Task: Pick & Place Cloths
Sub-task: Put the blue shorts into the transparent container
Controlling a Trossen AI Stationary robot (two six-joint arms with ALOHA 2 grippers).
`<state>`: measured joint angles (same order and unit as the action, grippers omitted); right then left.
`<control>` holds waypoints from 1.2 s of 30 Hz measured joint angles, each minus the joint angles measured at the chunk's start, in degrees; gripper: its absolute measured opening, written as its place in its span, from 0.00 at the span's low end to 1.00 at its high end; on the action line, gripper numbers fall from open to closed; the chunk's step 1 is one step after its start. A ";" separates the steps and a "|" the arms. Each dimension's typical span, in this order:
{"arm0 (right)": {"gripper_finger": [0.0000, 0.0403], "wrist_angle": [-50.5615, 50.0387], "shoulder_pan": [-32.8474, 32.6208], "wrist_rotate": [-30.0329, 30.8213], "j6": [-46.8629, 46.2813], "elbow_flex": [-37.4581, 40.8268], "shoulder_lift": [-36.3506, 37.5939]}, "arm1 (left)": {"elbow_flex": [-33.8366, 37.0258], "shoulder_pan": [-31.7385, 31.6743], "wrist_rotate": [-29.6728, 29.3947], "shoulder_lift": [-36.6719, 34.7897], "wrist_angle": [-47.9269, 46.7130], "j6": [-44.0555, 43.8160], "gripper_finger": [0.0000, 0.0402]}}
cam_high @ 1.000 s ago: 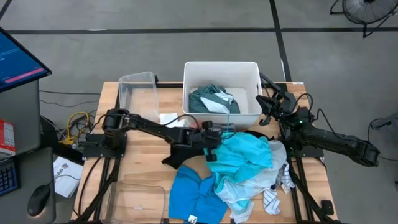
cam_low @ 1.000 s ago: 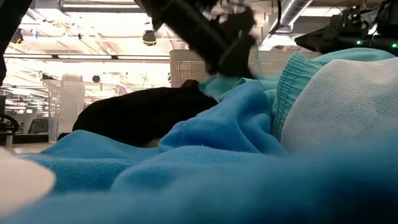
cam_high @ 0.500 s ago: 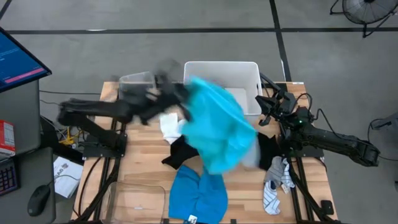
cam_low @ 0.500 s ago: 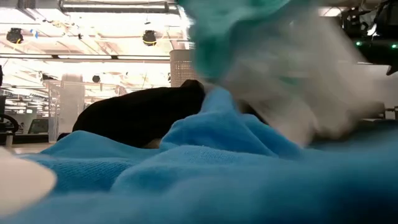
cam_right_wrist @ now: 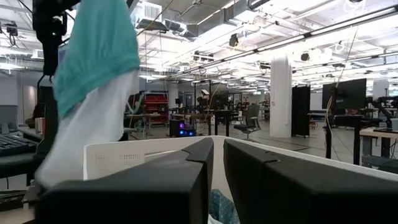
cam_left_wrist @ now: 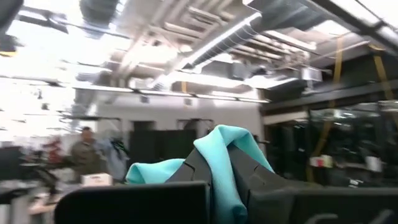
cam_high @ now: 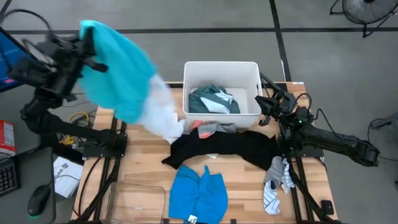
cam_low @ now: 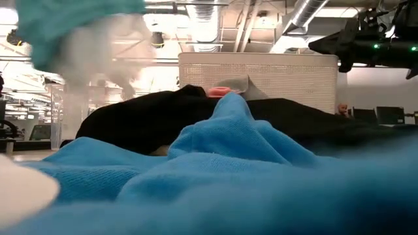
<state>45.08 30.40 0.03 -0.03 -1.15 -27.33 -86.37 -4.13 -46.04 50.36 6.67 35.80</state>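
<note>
Turquoise cloth (cam_high: 118, 65) is clenched in your left end effector (cam_high: 84, 43), raised off the counter's (cam_high: 146, 152) ten o'clock corner; its long axis trails toward four o'clock, ending in a white cloth (cam_high: 163, 118) hanging over the counter. Your right end effector (cam_high: 266, 112) waits at three o'clock beside the white tub (cam_high: 221, 68), fingers nearly together, empty. A black cloth (cam_high: 227, 148) stretches across the centre, a bright blue cloth (cam_high: 198, 193) at six o'clock, socks (cam_high: 277, 183) at four.
</note>
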 joint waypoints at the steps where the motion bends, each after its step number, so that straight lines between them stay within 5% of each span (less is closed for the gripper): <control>1: 0.09 0.00 0.00 0.00 0.01 0.00 0.00 | 0.00 -0.77 0.31 -0.37 0.21 1.50 0.00; 13: 0.09 -0.07 -0.01 0.00 0.00 0.00 0.00 | 0.02 -7.46 11.66 4.91 5.14 15.84 0.00; 27: 0.09 -0.09 -0.01 0.00 0.00 0.00 0.00 | 0.20 -26.04 5.90 12.97 5.63 26.00 0.00; 36: 0.09 -0.09 0.01 0.00 0.00 0.02 0.00 | 0.04 -27.72 10.57 10.07 7.33 26.38 0.00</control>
<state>44.99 30.41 0.03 -0.03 -1.13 -27.33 -86.32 -31.86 -35.47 60.44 14.00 62.18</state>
